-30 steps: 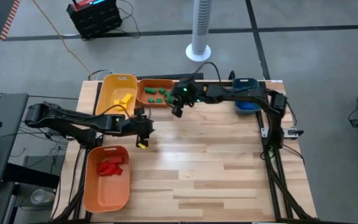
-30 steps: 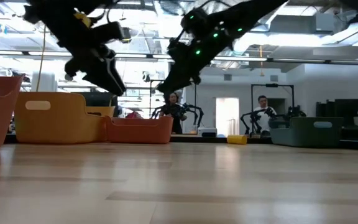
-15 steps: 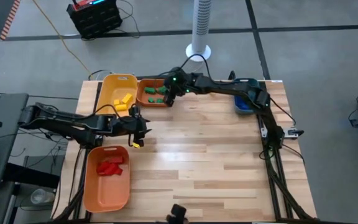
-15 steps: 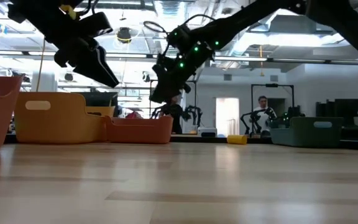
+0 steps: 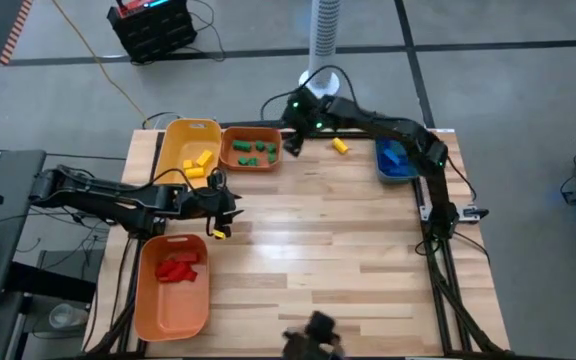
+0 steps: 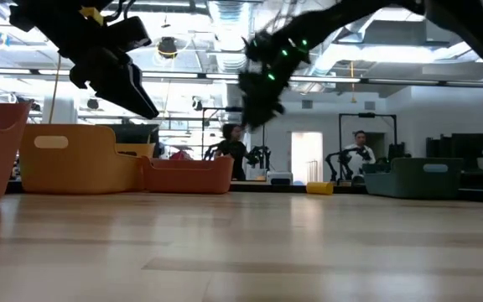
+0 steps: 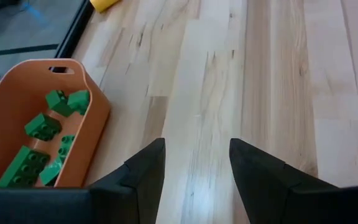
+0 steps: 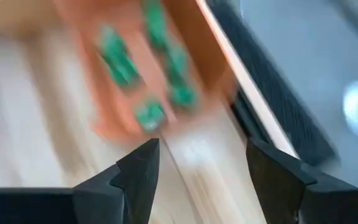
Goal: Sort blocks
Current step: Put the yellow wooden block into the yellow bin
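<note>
While the right end effector (image 5: pixel 290 143) hangs with fingers apart and empty beside the small orange plastic bin (image 5: pixel 236 158) of green toy bricks (image 5: pixel 256 150), the left end effector (image 5: pixel 220 226) hovers over the light wooden tabletop (image 5: pixel 348 250) near the larger orange plastic bin (image 5: pixel 168 312) of red bricks (image 5: pixel 177 268), holding nothing. A yellow brick (image 5: pixel 340 146) lies on the tabletop near the teal bin (image 5: pixel 413 173).
</note>
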{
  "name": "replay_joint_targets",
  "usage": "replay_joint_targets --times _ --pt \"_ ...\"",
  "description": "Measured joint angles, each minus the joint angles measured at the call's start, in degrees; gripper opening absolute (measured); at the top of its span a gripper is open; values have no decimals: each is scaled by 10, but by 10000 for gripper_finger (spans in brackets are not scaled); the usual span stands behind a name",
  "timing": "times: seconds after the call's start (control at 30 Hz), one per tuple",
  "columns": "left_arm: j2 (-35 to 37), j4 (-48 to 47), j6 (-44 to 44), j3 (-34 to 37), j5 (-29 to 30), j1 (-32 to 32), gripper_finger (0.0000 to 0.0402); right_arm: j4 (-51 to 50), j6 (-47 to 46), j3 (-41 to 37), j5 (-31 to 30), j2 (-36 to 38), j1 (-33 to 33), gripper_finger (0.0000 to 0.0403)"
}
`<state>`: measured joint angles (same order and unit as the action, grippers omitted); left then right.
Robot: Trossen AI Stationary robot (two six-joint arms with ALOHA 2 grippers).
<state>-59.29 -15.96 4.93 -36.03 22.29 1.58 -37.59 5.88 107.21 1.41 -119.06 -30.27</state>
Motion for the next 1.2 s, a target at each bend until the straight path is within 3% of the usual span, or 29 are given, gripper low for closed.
replay_joint_targets --times 0.1,0.27,0.47,0.6,1.2 --pt "0 1 0 0 0 0 173 -83 -12 -11 -1 -1 -35 245" --pt "0 5 0 0 0 0 173 -89 -46 -70 -15 -2 -74 245" --pt "0 4 -2 0 -8 0 173 -94 -58 -106 -105 -2 -86 245" --pt "0 4 -2 0 -8 0 173 -111 -63 -121 -130 -2 -94 245" --pt "0 4 -2 0 -8 0 173 -113 -85 -213 -133 -3 -121 236"
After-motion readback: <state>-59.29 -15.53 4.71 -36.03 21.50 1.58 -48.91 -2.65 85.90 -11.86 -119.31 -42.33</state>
